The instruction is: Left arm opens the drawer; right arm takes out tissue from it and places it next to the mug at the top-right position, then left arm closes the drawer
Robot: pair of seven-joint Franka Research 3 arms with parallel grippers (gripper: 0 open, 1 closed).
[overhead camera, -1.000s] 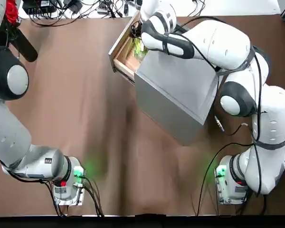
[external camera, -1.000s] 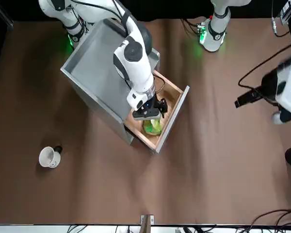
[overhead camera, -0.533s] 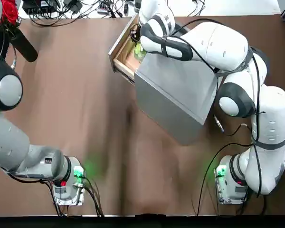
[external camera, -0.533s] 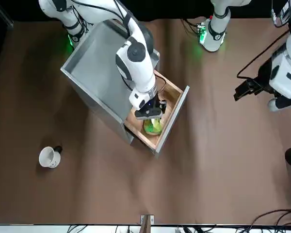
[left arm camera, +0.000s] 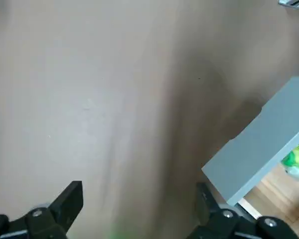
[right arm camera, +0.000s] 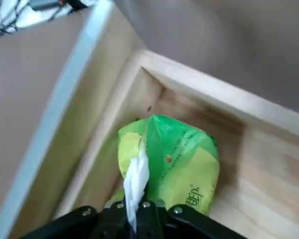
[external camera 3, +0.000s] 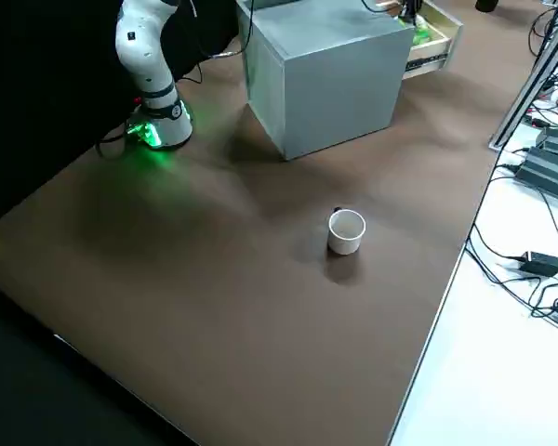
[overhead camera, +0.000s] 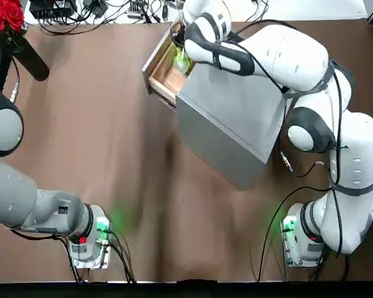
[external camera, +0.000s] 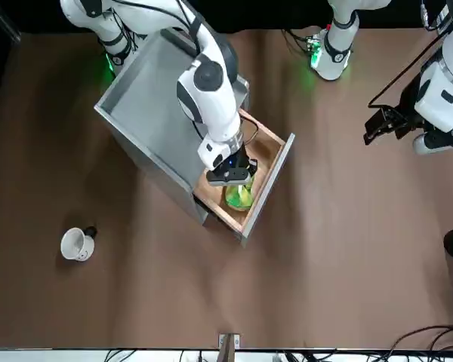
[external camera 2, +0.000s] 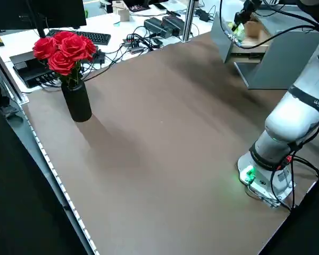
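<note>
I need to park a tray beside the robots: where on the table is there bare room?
Widest: between the vase and left arm's base. Another surrounds the mug, beyond the cabinet. Crowded: the open drawer, with tissue packet and right pincer.

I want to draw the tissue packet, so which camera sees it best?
The right wrist view: the tissue packet looks big there, with its writing and white tissue. The front, top and both side views show it small, partly hidden. The left wrist view catches only a piece at its edge.
</note>
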